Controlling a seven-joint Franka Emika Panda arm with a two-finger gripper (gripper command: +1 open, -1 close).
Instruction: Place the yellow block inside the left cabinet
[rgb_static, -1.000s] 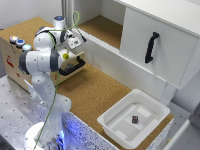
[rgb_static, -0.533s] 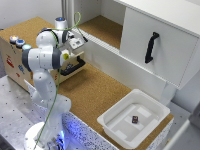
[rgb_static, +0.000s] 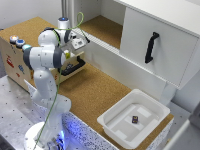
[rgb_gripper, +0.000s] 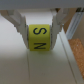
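Clamped between the two pale fingers (rgb_gripper: 19, 25) of my gripper (rgb_gripper: 41, 31) sits the tiny bright yellow block (rgb_gripper: 39, 38), a smooth, glossy cube with black letter marks on its faces; one finger presses each side of it in the wrist view. Behind it I see flat white panel surfaces and a sliver of grainy brown cork at one edge.

From the exterior view, my gripper (rgb_static: 79, 42) hangs at the front edge of the left cabinet (rgb_static: 102, 25), the wide white-walled compartment with a speckled brown cork floor; the block itself is just a small yellow spot there. On the exterior view's right of that compartment is a flat white door (rgb_static: 157, 47) with a curved black handle (rgb_static: 151, 46). Nearer the camera, the cork-topped tabletop (rgb_static: 92, 92) carries a shallow white plastic tray (rgb_static: 116, 127) with rounded corners, and a tiny dark cube (rgb_static: 135, 119) lies on the tray's floor. A wooden drawer with a black handle (rgb_static: 72, 67) sits just below my arm.
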